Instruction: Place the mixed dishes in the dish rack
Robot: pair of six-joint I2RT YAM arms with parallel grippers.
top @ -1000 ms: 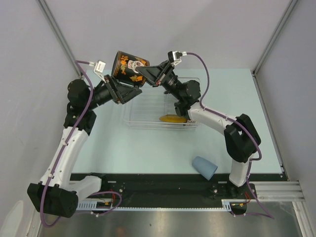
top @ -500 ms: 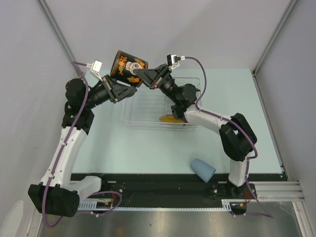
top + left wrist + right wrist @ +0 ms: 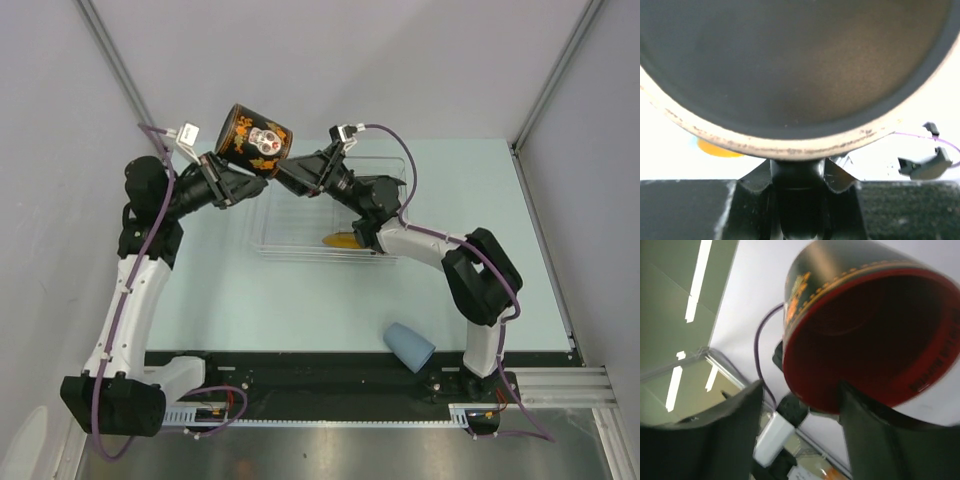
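The red mug (image 3: 253, 140), black with skull and flower prints outside and red inside, hangs tilted in the air above the far left corner of the clear dish rack (image 3: 272, 248). My left gripper (image 3: 240, 176) is shut on its black handle (image 3: 797, 185); the mug's base (image 3: 790, 60) fills the left wrist view. My right gripper (image 3: 287, 172) is open just right of the mug. In the right wrist view the mug's red mouth (image 3: 875, 335) sits above and between the spread fingers (image 3: 725, 440). A yellow saucer (image 3: 345, 240) lies in the rack. A light-blue cup (image 3: 412, 343) lies on its side at the near edge.
The rack sits at the middle far side of the pale green table (image 3: 230, 300). Grey walls close in on the left, back and right. Purple cables loop off both wrists, and the white left wrist camera (image 3: 771, 437) shows left of the mug.
My right gripper has opened and let go of the mug's rim. The left gripper has closed on the handle, and the mug has shifted slightly left.
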